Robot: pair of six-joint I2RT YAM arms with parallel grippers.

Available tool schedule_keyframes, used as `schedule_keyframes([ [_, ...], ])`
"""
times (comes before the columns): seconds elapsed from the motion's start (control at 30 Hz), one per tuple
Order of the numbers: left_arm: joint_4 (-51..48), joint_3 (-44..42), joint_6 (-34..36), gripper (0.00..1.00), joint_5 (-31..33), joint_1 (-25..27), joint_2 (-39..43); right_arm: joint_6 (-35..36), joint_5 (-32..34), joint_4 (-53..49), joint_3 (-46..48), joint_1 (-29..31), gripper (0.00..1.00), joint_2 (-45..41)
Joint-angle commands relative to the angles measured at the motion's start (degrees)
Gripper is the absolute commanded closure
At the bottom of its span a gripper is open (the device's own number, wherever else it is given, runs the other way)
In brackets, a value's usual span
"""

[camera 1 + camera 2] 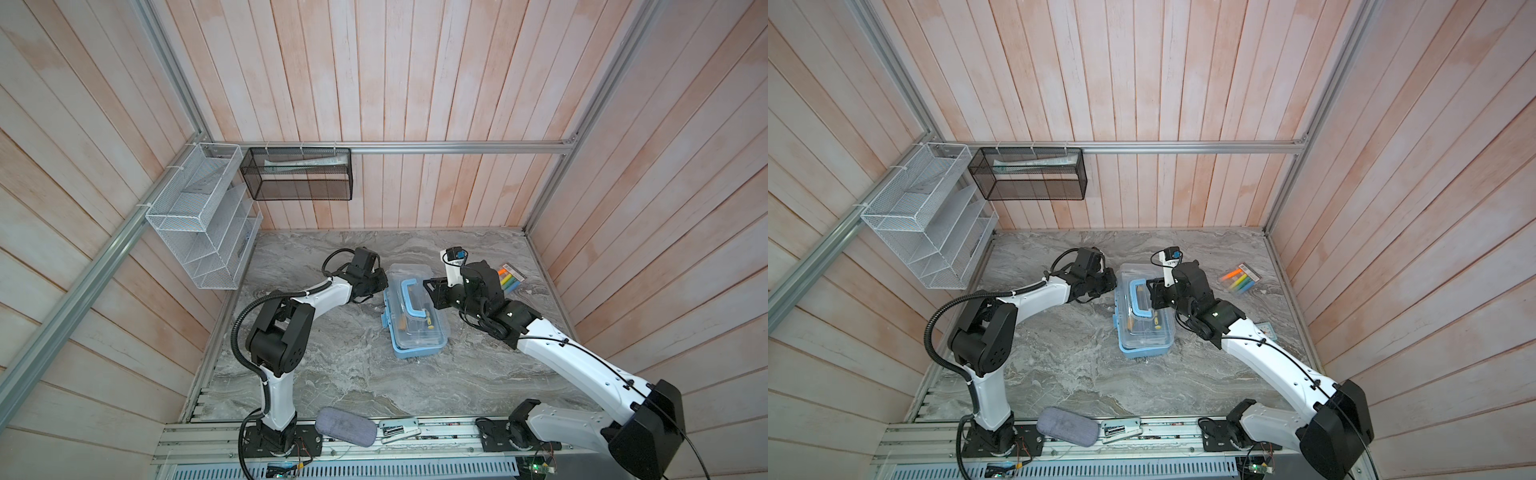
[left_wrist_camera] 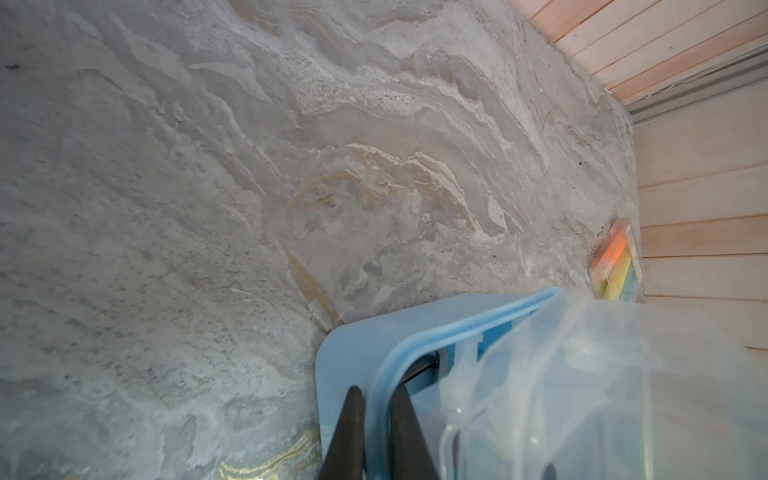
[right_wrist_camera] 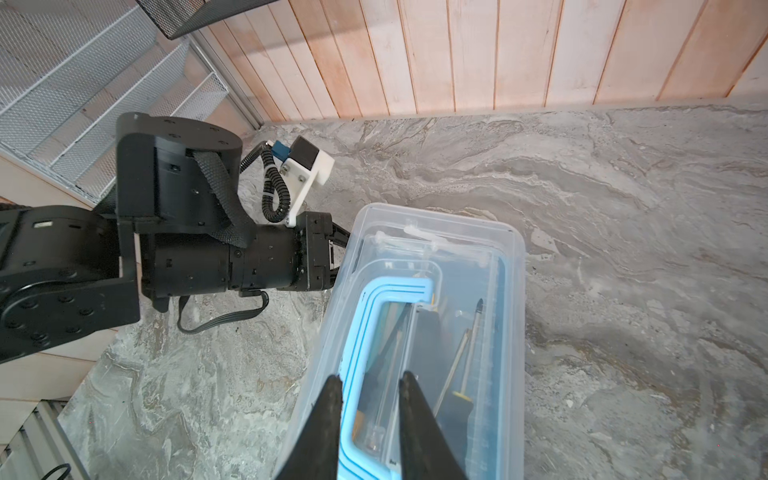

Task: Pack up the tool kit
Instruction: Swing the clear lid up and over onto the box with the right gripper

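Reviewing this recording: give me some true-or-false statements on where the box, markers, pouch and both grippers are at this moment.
1. The clear lid is down on the tool box. True.
2. The marker pack lies inside the box. False: it lies on the table, to the right of the box.
3. The right gripper has its fingers on either side of the blue handle. True.
4. The grey pouch lies against the back wall. False: it lies at the front edge of the workspace.
5. The left gripper hangs open, well clear of the box. False: it is shut on the box's blue rim.
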State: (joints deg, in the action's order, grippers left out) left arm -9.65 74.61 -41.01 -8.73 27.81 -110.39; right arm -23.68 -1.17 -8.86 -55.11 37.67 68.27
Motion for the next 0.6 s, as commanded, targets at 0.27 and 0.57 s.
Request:
schedule_keyframes([
  [0.27, 4.02, 1.21, 0.59, 0.54, 3.55, -1.10, 4.37, -0.15, -2.58, 3.76, 3.77, -0.96, 0.69, 1.85],
  [0.57, 1.52, -0.21, 4.87, 0.30, 11.85, -1.18, 8.11, -0.41, -0.02, 7.03, 4.16, -0.94, 0.71, 1.75],
])
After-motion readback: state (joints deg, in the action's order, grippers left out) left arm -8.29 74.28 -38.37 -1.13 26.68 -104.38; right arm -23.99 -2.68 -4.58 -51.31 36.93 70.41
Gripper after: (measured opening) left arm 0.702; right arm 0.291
